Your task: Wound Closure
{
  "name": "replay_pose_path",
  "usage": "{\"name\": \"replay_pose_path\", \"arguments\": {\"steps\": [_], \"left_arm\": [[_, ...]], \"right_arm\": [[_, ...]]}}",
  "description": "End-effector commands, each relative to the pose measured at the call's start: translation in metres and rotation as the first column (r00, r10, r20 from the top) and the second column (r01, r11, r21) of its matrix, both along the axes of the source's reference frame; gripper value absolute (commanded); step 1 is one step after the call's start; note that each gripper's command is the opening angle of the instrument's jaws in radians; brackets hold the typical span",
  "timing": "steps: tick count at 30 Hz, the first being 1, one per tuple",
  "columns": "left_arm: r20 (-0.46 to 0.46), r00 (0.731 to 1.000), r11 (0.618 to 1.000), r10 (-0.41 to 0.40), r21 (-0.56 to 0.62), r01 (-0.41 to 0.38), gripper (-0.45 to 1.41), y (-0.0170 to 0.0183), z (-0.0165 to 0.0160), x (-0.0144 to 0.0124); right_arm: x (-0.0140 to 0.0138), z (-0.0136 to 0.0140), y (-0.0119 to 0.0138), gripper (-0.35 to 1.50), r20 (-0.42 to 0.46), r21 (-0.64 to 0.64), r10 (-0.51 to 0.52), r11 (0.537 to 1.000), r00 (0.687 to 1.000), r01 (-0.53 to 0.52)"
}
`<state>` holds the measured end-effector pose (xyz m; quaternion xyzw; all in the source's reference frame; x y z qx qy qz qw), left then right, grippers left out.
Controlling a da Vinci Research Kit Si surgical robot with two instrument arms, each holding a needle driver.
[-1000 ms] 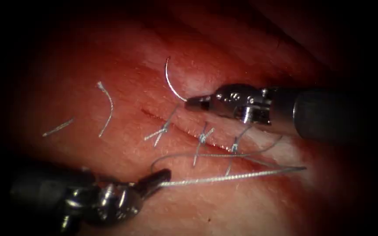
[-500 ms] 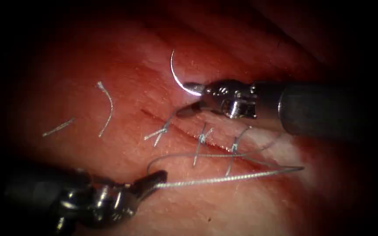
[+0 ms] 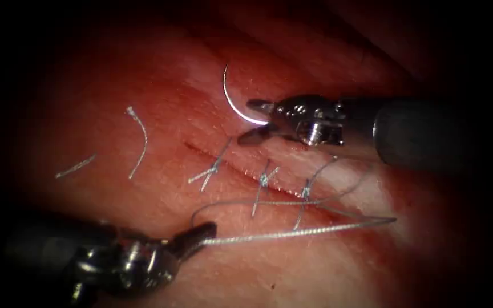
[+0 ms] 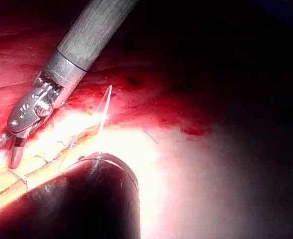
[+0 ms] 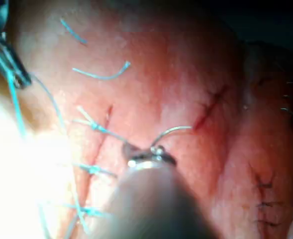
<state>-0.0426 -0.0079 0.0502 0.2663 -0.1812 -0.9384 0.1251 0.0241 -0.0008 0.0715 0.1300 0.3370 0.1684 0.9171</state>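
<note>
The tissue takes up the middle of the endoscope view, with the cut running from left of centre down toward the lower right. Three knotted stitches already cross the cut, so most of its length is closed. Its upper-left end, just left of the first stitch, has no stitch over it and looks to be what is left to close.

The right arm's hand comes in from the right, above the cut. Its jaws are spread well apart, and a second ago they were clamped on the needle's lower end. The curved needle now lies free on the tissue in the upper middle of the frame, its lower end between those parted jaws but gripped by neither, as far as I can judge. No part of it looks buried in the tissue.

The left arm's hand, at the lower left, is closed on the thread, which runs right from its tip, turns back at a sharp bend on the right and loops across the stitched part of the cut.

Two cut ends of thread lie loose on the tissue at the left.
</note>
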Motion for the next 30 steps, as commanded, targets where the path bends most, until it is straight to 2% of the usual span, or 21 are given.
{"name": "replay_pose_path", "arguments": {"steps": [1, 4, 6, 7, 8, 11, 12, 14, 16, 17, 19, 22, 23, 24, 25, 27, 28, 30], "left_arm": [[0.000, 1.000, 1.000, 0.001, 0.001, -0.001, -0.45, -0.0004, 0.0004, -0.0004], [0.001, 1.000, 1.000, 0.002, 0.001, -0.002, -0.45, -0.0005, 0.0004, -0.0004], [0.001, 1.000, 1.000, 0.002, 0.001, -0.002, -0.45, -0.0005, 0.0004, -0.0004], [0.001, 1.000, 1.000, 0.002, 0.001, -0.002, -0.45, -0.0005, 0.0004, -0.0004], [0.001, 1.000, 1.000, 0.002, 0.001, -0.002, -0.45, -0.0005, 0.0004, -0.0003], [0.001, 1.000, 1.000, 0.002, 0.001, -0.002, -0.45, -0.0005, 0.0004, -0.0003], [0.001, 1.000, 1.000, 0.002, 0.001, -0.002, -0.45, -0.0005, 0.0004, -0.0003], [0.001, 1.000, 1.000, 0.002, 0.001, -0.002, -0.45, -0.0005, 0.0004, -0.0003], [0.000, 1.000, 1.000, 0.002, 0.001, -0.002, -0.45, -0.0006, 0.0004, -0.0003], [0.000, 1.000, 1.000, 0.002, 0.001, -0.002, -0.45, -0.0006, 0.0004, -0.0003], [0.000, 1.000, 1.000, 0.001, 0.001, -0.001, -0.45, -0.0006, 0.0003, -0.0003], [0.000, 1.000, 1.000, 0.002, 0.001, -0.002, -0.45, -0.0006, 0.0003, -0.0003], [0.000, 1.000, 1.000, 0.002, 0.001, -0.002, -0.45, -0.0006, 0.0003, -0.0003], [0.001, 1.000, 1.000, 0.002, 0.001, -0.002, -0.45, -0.0006, 0.0003, -0.0002], [0.001, 1.000, 1.000, 0.002, 0.001, -0.002, -0.45, -0.0006, 0.0003, -0.0002], [0.000, 1.000, 1.000, 0.008, -0.002, -0.008, -0.45, -0.0006, 0.0003, -0.0001], [0.000, 1.000, 1.000, 0.008, -0.002, -0.008, -0.45, -0.0006, 0.0003, -0.0001], [0.000, 1.000, 1.000, 0.008, -0.002, -0.008, -0.45, -0.0006, 0.0002, -0.0001]], "right_arm": [[0.0007, 0.0016, -0.0006, 0.74, 0.004, 0.002, -0.004, 1.000, 1.000, 0.004], [0.0006, 0.0033, -0.0013, 0.69, 0.015, 0.013, -0.003, 1.000, 1.000, 0.003], [0.0004, 0.0043, -0.0017, -0.27, 0.016, 0.024, 0.004, 1.000, 1.000, -0.004], [0.0004, 0.0043, -0.0017, -0.27, 0.016, 0.024, 0.004, 1.000, 1.000, -0.004], [0.0003, 0.0043, -0.0018, -0.35, 0.016, 0.027, 0.005, 1.000, 1.000, -0.006], [0.0002, 0.0034, -0.0013, -0.35, 0.014, 0.042, 0.013, 0.999, 1.000, -0.013], [0.0005, 0.0018, 0.0001, -0.35, 0.014, 0.056, 0.023, 0.998, 1.000, -0.023], [0.0006, 0.0010, 0.0009, -0.35, 0.009, 0.051, 0.041, 0.998, 0.999, -0.041], [0.0018, -0.0023, 0.0047, -0.35, -0.036, 0.032, 0.134, 0.991, 0.990, -0.132], [0.0018, -0.0023, 0.0047, -0.35, -0.036, 0.032, 0.134, 0.991, 0.990, -0.132], [0.0028, -0.0033, 0.0064, -0.35, -0.053, 0.016, 0.139, 0.990, 0.989, -0.138], [0.0052, -0.0042, 0.0095, -0.35, -0.077, -0.017, 0.154, 0.988, 0.985, -0.156], [0.0075, -0.0042, 0.0115, -0.35, -0.105, -0.009, 0.164, 0.986, 0.981, -0.166], [0.0085, -0.0041, 0.0122, -0.35, -0.121, -0.001, 0.172, 0.985, 0.978, -0.174], [0.0085, -0.0041, 0.0122, -0.35, -0.121, -0.001, 0.172, 0.985, 0.978, -0.174], [0.0121, -0.0034, 0.0141, -0.35, -0.161, 0.005, 0.176, 0.984, 0.971, -0.177], [0.0121, -0.0034, 0.0141, -0.35, -0.161, 0.005, 0.176, 0.984, 0.971, -0.177], [0.0146, -0.0030, 0.0148, -0.35, -0.193, 0.005, 0.175, 0.984, 0.966, -0.177]]}}
